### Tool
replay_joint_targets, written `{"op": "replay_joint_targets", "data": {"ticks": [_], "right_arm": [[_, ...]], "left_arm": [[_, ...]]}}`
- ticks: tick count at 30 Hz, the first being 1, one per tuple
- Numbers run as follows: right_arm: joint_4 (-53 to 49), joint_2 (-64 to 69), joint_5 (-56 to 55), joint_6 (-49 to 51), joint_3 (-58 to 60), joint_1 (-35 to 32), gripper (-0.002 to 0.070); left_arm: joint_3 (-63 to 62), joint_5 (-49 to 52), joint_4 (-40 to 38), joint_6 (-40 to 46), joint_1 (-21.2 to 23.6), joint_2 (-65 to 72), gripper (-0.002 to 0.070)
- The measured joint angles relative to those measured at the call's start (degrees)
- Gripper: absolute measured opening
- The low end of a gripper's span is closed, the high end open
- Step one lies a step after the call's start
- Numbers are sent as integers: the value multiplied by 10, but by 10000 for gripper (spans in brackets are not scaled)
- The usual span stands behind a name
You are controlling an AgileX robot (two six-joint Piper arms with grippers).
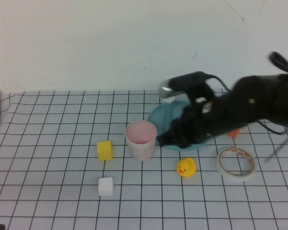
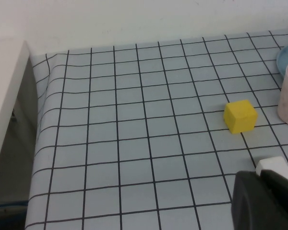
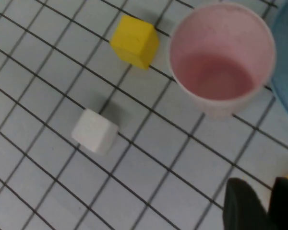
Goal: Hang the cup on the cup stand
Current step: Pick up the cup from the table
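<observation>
Progress: I judge the hang not yet begun; cup [image 1: 141,140] ungrasped, stand pegs hidden by my arm.
Cup: upright on the tabletop [image 1: 48,143], mouth up, long axis vertical, just beside the right gripper [image 1: 167,140].
Cup stand [image 1: 165,117]: behind that gripper.
Right gripper: I cannot tell its opening; empty.
Left gripper [image 2: 266,201]: closed, parked well apart from the cup.

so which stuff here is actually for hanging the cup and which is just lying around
For the job:
- cup, upright, mouth up
- cup stand, mostly hidden by the right arm
- right gripper, beside the cup, not holding it

Lying about:
- yellow cube
- white cube
- rubber duck
- tape roll
- left gripper, parked
</observation>
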Motion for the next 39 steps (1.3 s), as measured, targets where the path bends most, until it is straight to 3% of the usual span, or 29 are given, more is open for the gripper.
{"op": "replay_joint_targets", "data": {"ticks": [7, 10, 18, 39], "right_arm": [[-41, 100, 42, 55, -138, 23, 305], [-82, 138, 73, 110, -195, 23, 349], [-153, 210, 110, 197, -286, 23, 366], [-183, 282, 100, 228, -300, 23, 349]], "left_arm": [[0, -1, -5, 0, 0, 0, -3], [0, -1, -6, 0, 0, 0, -3], [0, -1, -6, -2, 0, 0, -3], [0, 7, -6, -3, 0, 0, -3]]}}
